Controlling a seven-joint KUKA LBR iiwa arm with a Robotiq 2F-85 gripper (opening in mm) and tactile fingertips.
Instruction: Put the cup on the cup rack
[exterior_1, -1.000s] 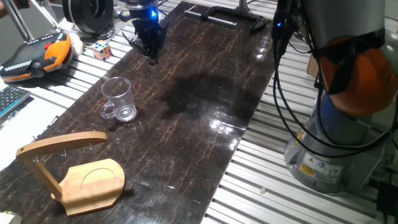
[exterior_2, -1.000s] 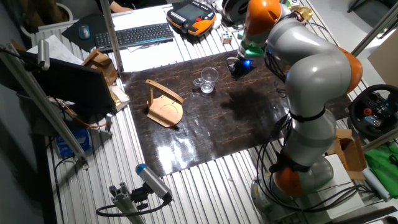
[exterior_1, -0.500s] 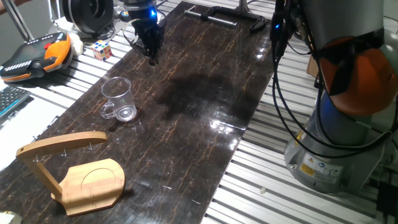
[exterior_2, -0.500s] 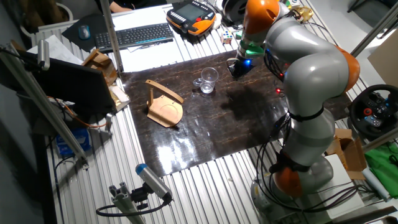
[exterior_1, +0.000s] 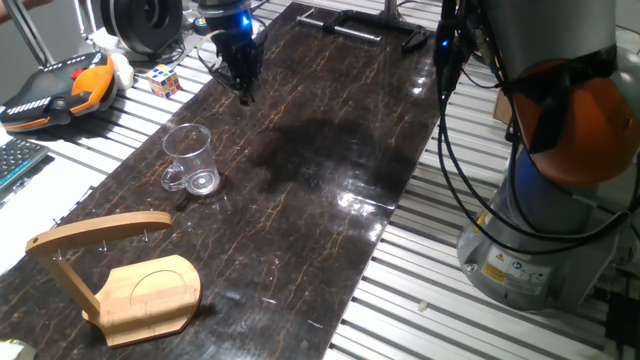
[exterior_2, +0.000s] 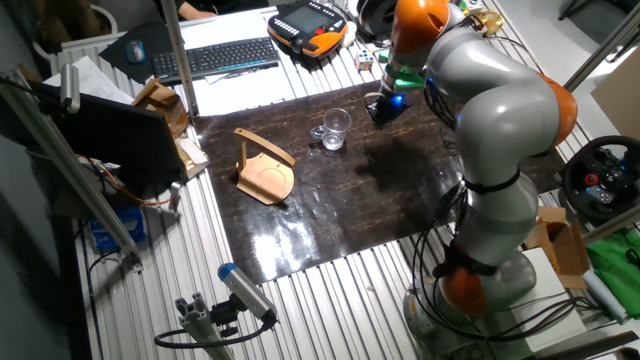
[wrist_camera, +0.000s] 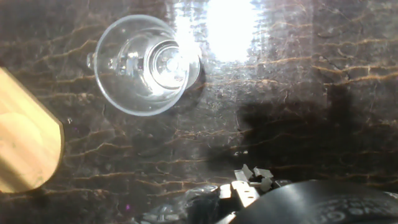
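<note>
The cup (exterior_1: 190, 160) is a clear glass mug standing upright on the dark marble-patterned tabletop (exterior_1: 330, 170), with its handle toward the near left. It also shows in the other fixed view (exterior_2: 336, 128) and from above in the hand view (wrist_camera: 146, 62). The cup rack (exterior_1: 120, 275) is light wood and stands at the near left end, also seen in the other fixed view (exterior_2: 263, 170); its base edge shows in the hand view (wrist_camera: 25, 143). My gripper (exterior_1: 245, 95) hangs over the far left part of the table, well apart from the cup, and its fingers look closed and empty.
A Rubik's cube (exterior_1: 165, 80) and an orange-black pendant (exterior_1: 55, 88) lie left of the table. A keyboard (exterior_2: 215, 55) lies behind the rack. A black metal frame (exterior_1: 360, 25) lies at the far end. My arm's base (exterior_1: 520, 250) stands at the right.
My gripper has stayed still over the far end of the table. The cup and the rack have not moved.
</note>
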